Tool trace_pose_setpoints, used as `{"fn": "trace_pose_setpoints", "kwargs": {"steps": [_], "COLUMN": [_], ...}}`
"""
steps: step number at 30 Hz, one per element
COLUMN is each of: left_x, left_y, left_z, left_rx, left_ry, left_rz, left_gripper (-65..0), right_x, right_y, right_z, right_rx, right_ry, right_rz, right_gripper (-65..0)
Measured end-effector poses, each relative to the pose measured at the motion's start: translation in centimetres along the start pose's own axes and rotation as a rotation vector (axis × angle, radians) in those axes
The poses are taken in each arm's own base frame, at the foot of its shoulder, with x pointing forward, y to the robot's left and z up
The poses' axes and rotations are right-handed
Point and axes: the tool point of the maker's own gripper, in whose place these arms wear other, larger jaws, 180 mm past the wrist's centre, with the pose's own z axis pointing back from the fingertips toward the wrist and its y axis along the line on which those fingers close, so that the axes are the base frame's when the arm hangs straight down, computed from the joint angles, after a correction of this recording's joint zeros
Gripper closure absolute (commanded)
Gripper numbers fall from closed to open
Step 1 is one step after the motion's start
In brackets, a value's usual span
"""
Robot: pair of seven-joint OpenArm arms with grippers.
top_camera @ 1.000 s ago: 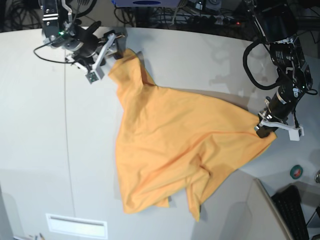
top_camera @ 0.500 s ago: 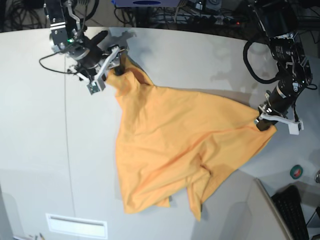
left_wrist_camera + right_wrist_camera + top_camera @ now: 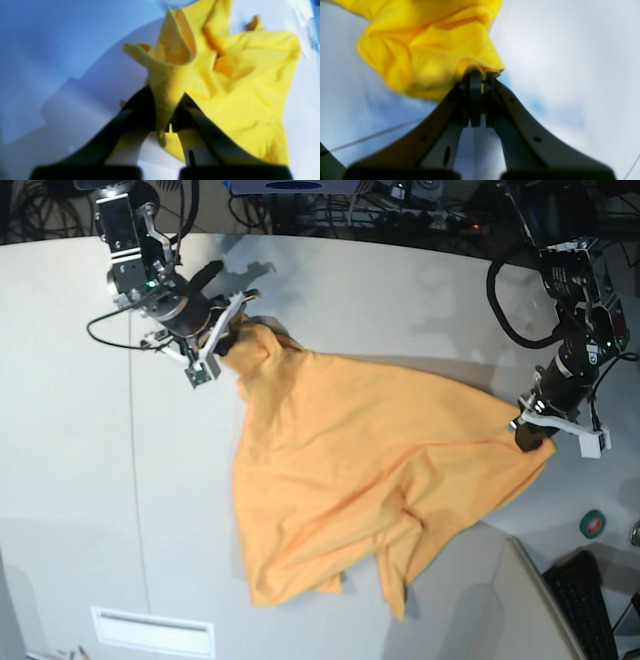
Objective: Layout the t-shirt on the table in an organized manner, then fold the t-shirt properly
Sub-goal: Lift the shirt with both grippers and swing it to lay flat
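Light-orange cloth fills the middle of the base view: the t-shirt [image 3: 360, 470] lies crumpled on the white desk [image 3: 60, 480], stretched between two arms, and it is not yet flat. The right claw [image 3: 228, 332], at the upper left of this view, is clamped on one bunched corner, and the left claw [image 3: 532, 436], at the right edge of the cloth, is clamped on the opposite corner. To do this spreading step well, I think both claws should pull apart evenly and stay low, so the cloth goes taut without slipping out, and then lay it down smoothly. In this view the lower part of the t-shirt is folded over itself, so I cannot tell where the sleeves or the neckline are. In the left wrist view, the left claw [image 3: 165, 117] is closed on a cone-like fold of the t-shirt [image 3: 250, 82]; the picture is blurred and the pads are mostly covered by cloth. In the right wrist view, the right claw [image 3: 480, 82] has its jaws together on a thin edge of the t-shirt [image 3: 432, 45]. How much cloth sits between them is hard to see, so the grip may be shallow.
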Motion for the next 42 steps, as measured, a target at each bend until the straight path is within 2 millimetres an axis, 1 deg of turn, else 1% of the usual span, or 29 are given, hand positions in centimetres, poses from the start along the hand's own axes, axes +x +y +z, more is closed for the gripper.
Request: {"fn": "trace_pose_setpoints", "kwargs": {"steps": [2, 3, 6, 11, 13, 14, 16, 17, 20, 21, 22, 24, 26, 27, 29, 30, 32, 33, 34, 35, 36, 37, 38, 39, 40, 41, 42], "left_x": [0.8, 1.5, 4.3, 9.3, 11.4, 12.5, 15.0, 15.9, 18.2, 18.9, 20.0, 22.6, 25.9, 27.8, 31.4, 33.1, 35.6, 36.1, 36.5, 36.3, 35.7, 34.9, 34.1, 33.3, 32.3, 31.5, 30.1], "left_y": [-1.9, -2.9, -6.2, -11.7, -14.9, -16.3, -18.8, -19.7, -22.5, -23.6, -25.0, -28.3, -31.7, -33.5, -36.4, -38.2, -41.4, -42.4, -43.2, -43.6, -43.7, -43.4, -42.8, -42.1, -40.9, -39.6, -37.9], "left_z": [-0.3, -0.5, -1.3, -2.5, -2.9, -3.1, -3.9, -4.5, -6.6, -7.2, -7.7, -8.3, -8.1, -7.7, -6.7, -6.0, -4.3, -3.7, -3.1, -2.9, -3.0, -3.4, -3.5, -3.4, -3.5, -3.6, -3.7], "left_rx": [-0.033, -0.035, -0.079, -0.164, -0.229, -0.253, -0.295, -0.308, -0.347, -0.36, -0.382, -0.432, -0.487, -0.513, -0.54, -0.555, -0.583, -0.592, -0.613, -0.633, -0.633, -0.619, -0.615, -0.62, -0.614, -0.601, -0.58], "left_ry": [-0.01, -0.024, -0.078, -0.166, -0.195, -0.216, -0.258, -0.266, -0.258, -0.252, -0.248, -0.246, -0.261, -0.279, -0.354, -0.392, -0.439, -0.459, -0.48, -0.482, -0.466, -0.443, -0.434, -0.441, -0.436, -0.432, -0.429], "left_rz": [-0.025, -0.029, -0.049, -0.09, -0.119, -0.124, -0.096, -0.077, -0.005, 0.008, 0.028, 0.053, 0.066, 0.074, 0.063, 0.032, -0.038, -0.06, -0.06, -0.057, -0.061, -0.066, -0.08, -0.091, -0.095, -0.103, -0.119], "left_gripper": [0.0, 0.0, 0.0, 0.0, 0.0, 0.0, 0.0, 0.0, 0.0, 0.0, 0.0, 0.0, 0.0, 0.0, 0.0, 0.0, 0.0, 0.0, 0.0, 0.0, 0.0, 0.0, 0.0, 0.0, 0.0, 0.0, 0.0], "right_x": [0.3, 0.9, 4.6, 10.0, 12.3, 13.6, 16.7, 18.1, 23.5, 25.0, 26.7, 30.1, 33.2, 34.8, 38.0, 39.9, 43.0, 44.0, 44.8, 44.9, 44.6, 43.9, 42.8, 41.4, 39.5, 37.6, 35.8], "right_y": [-1.0, -1.5, -3.6, -7.1, -9.1, -10.1, -12.5, -13.7, -17.0, -18.0, -19.1, -21.7, -24.2, -25.4, -26.8, -27.3, -27.9, -28.0, -28.2, -28.4, -28.9, -29.4, -30.0, -30.1, -30.2, -30.4, -29.8], "right_z": [0.7, 1.1, 3.0, 5.8, 6.8, 7.3, 8.5, 9.1, 11.5, 12.2, 13.1, 15.4, 18.3, 20.2, 23.8, 26.3, 31.0, 32.8, 34.8, 36.1, 36.9, 37.2, 37.4, 36.8, 35.9, 35.3, 33.9], "right_rx": [-0.033, -0.05, -0.105, -0.195, -0.246, -0.269, -0.327, -0.356, -0.443, -0.467, -0.49, -0.557, -0.633, -0.677, -0.737, -0.782, -0.848, -0.874, -0.91, -0.939, -0.961, -0.978, -0.995, -0.988, -0.979, -0.983, -0.962], "right_ry": [0.013, -0.005, -0.097, -0.135, -0.142, -0.156, -0.189, -0.2, -0.266, -0.281, -0.298, -0.334, -0.369, -0.389, -0.448, -0.496, -0.581, -0.616, -0.643, -0.656, -0.648, -0.626, -0.609, -0.599, -0.57, -0.546, -0.525], "right_rz": [0.009, 0.01, 0.047, 0.144, 0.17, 0.181, 0.213, 0.227, 0.275, 0.288, 0.301, 0.318, 0.333, 0.341, 0.353, 0.361, 0.376, 0.387, 0.396, 0.408, 0.414, 0.401, 0.376, 0.362, 0.351, 0.329, 0.327], "right_gripper": [0.0, 0.0, 0.0, 0.0, 0.0, 0.0, 0.0, 0.0, 0.0, 0.0, 0.0, 0.0, 0.0, 0.0, 0.0, 0.0, 0.0, 0.0, 0.0, 0.0, 0.0, 0.0, 0.0, 0.0, 0.0, 0.0, 0.0]}}
